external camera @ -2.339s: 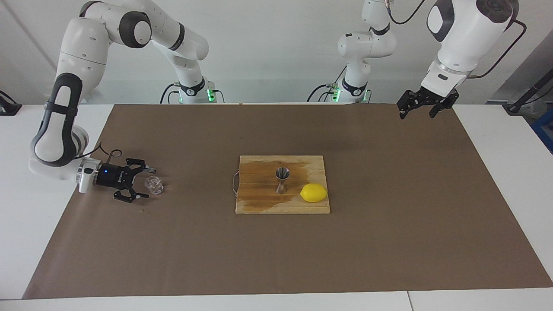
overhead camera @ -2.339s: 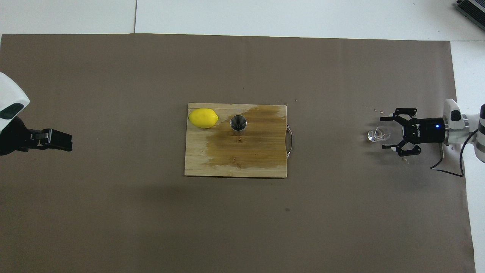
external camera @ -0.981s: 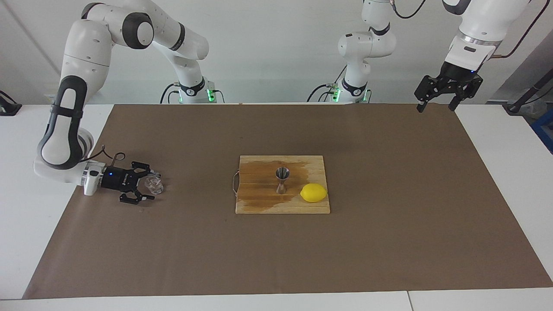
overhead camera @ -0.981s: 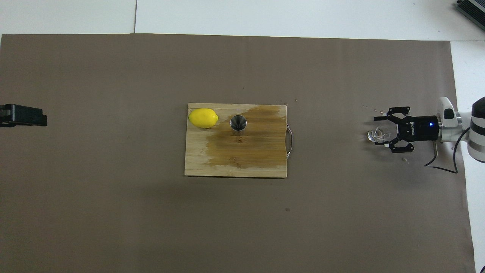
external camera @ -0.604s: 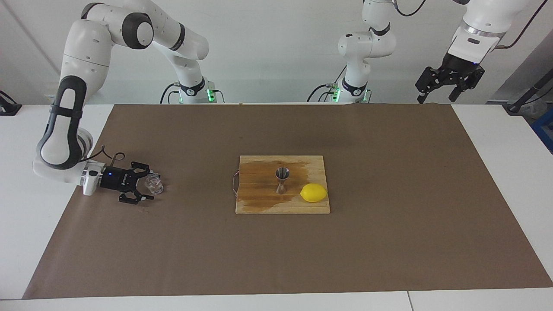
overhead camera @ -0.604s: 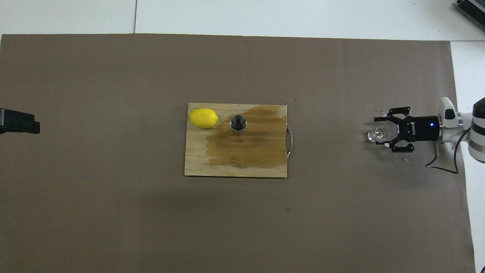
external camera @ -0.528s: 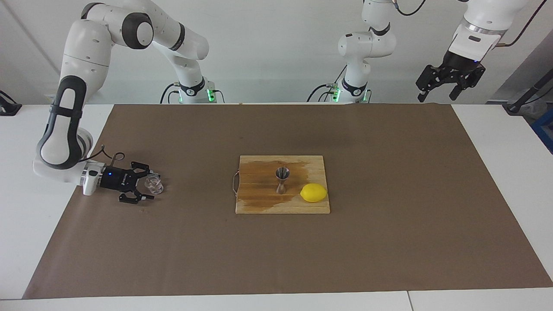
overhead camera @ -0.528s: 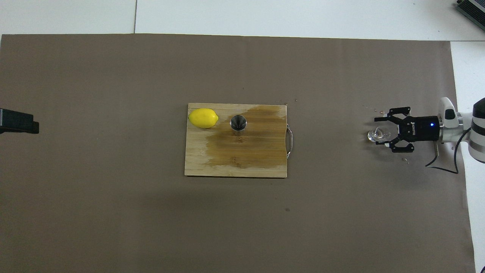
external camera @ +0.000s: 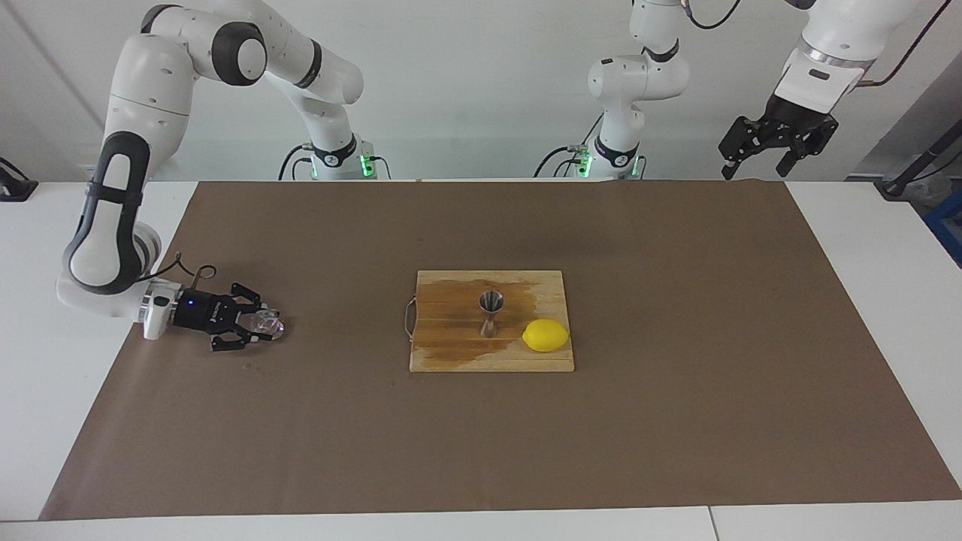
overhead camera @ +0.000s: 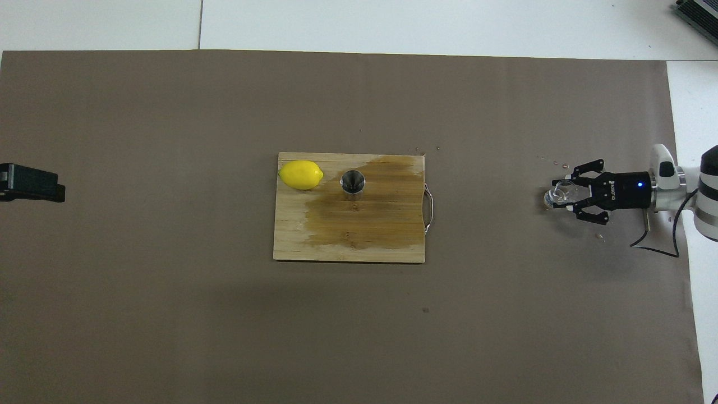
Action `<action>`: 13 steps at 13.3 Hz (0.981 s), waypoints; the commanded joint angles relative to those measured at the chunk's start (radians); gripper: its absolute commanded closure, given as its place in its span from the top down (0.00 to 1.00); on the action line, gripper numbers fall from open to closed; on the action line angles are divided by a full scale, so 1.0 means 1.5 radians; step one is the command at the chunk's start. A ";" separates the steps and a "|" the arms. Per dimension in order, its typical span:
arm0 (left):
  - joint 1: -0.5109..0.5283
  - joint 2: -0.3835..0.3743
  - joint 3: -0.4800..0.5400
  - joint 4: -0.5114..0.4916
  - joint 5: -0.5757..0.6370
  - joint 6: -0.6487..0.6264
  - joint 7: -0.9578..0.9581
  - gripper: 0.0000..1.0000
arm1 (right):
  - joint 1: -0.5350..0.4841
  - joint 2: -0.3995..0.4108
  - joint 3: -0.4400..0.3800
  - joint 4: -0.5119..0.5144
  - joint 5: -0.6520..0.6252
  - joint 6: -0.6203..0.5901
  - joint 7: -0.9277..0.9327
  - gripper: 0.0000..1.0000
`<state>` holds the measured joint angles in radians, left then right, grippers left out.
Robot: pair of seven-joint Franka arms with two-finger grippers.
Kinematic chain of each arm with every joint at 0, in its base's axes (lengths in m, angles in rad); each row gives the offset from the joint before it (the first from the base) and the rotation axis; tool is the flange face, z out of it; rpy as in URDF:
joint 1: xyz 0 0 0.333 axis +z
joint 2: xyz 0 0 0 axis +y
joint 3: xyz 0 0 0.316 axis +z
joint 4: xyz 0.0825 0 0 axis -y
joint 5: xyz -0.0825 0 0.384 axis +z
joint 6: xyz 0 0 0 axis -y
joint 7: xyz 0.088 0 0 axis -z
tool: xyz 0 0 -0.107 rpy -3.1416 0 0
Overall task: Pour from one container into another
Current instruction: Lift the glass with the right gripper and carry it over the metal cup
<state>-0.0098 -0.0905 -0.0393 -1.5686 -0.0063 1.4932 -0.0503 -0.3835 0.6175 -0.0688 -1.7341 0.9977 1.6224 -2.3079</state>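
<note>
My right claw [external camera: 263, 324] squeezes the little glass cup [external camera: 268, 323] on the brown mat [external camera: 676, 421]. My left claw [external camera: 759, 158] waits up high, open.

Clear glass cup [external camera: 267, 323] on the mat; silvery jigger [external camera: 491, 313] upright on board.

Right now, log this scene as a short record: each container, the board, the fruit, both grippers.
pouring container: small clear faceted glass cup, on the brown mat toward the right arm's end, not on the board
receiving container: silvery hourglass metal jigger, upright on the board
board: wooden cutting board, mid-table, dark wet-looking stain
fruit: yellow lemon, on the board beside the jigger
right gripper: low and sideways, shut on the glass cup
left gripper: open, raised, waiting
</note>
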 commanded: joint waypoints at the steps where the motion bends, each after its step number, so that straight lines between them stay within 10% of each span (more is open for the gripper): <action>1: -0.005 -0.006 0.004 -0.012 -0.009 -0.031 -0.009 1.00 | 0.005 -0.002 -0.003 0.010 0.004 0.015 -0.011 0.13; 13: 0.001 -0.010 0.008 -0.012 -0.010 -0.178 -0.008 1.00 | 0.244 -0.141 -0.009 0.024 -0.014 0.210 0.290 0.05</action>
<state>-0.0085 -0.0916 -0.0311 -1.5754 -0.0068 1.2528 -0.0505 -0.0690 0.4208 -0.0734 -1.6902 0.9847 1.8881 -1.9638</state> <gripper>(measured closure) 0.000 0.515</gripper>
